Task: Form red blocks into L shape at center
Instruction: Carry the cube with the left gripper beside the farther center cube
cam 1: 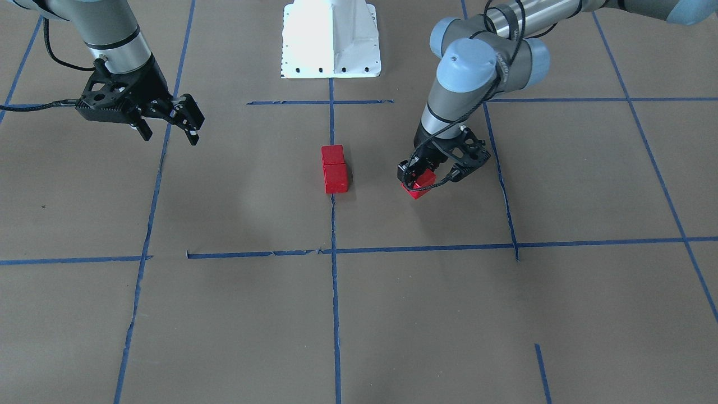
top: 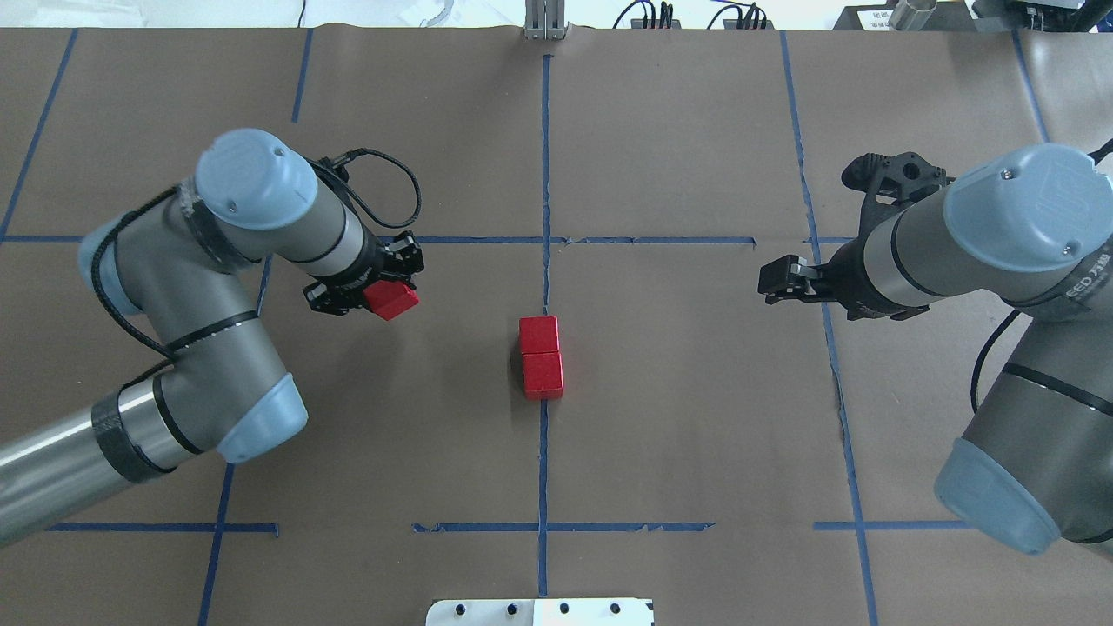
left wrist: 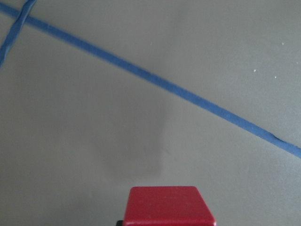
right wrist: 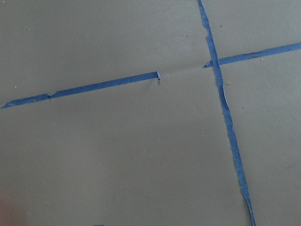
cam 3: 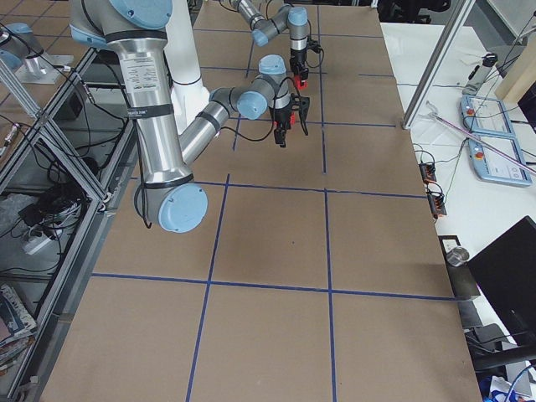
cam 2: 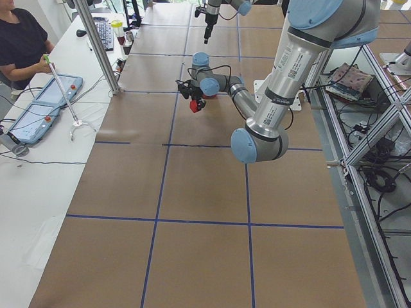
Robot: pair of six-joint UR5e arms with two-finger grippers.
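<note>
At tabletop centre, two red cubes (top: 540, 335) touching end to end. Toward the left edge, third red cube (top: 393, 300) clamped in left gripper (top: 383, 294). Toward the right edge, right gripper (cam 1: 170, 134) spread apart.

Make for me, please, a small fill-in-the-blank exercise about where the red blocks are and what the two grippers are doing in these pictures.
1. At the centre, ____ red blocks lie touching each other.
2. The left gripper is shut on the third block, which is ____ in colour.
3. The right gripper has its jaws ____ and holds nothing.
4. The touching pair sits on a blue ____ line.

Missing words: two; red; open; tape.
</note>
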